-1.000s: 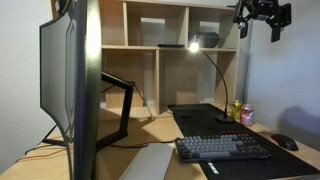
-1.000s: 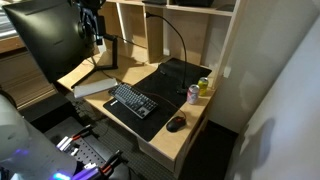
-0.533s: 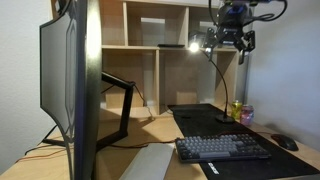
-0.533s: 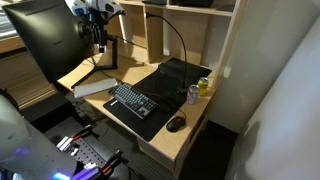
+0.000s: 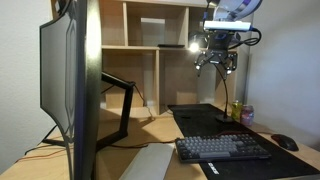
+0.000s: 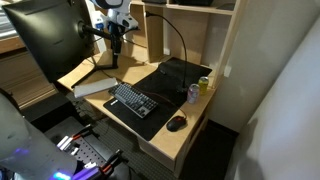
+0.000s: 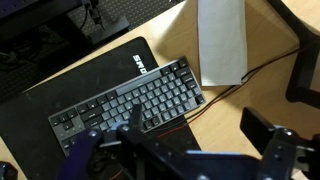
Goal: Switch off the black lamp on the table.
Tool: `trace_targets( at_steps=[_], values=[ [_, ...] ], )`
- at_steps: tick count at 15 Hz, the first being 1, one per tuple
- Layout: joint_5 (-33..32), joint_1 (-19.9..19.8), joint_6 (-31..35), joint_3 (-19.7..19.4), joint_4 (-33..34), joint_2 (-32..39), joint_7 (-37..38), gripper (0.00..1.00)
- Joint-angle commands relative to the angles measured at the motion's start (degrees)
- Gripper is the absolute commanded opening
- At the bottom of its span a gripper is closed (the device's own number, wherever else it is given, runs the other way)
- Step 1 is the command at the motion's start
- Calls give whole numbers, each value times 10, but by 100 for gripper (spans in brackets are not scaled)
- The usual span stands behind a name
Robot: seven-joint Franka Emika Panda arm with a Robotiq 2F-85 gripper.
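Hand (image 5: 216,70) above kbd (image 7: 130,103); mat logo (image 7: 138,63) illegible.

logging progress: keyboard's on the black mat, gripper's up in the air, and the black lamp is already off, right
No, the black lamp is on: its head glows brightly in an exterior view. The rest holds: the keyboard lies on the black desk mat and the gripper hangs in the air above the table.
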Motion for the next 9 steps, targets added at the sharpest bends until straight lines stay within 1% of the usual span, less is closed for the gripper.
trace_targets(
  at_steps=[1,3,6,7,8,9],
  values=[
    [-9,-2,15,-7,13,55,67,100],
    [27,-11,44,-25,31,111,83,100],
    [87,-28,84,-56,68,180,76,100],
    [112,-35,87,-64,87,202,76,100],
    [142,-42,73,-67,106,215,78,100],
    [103,-26,87,-67,61,184,77,100]
  ],
)
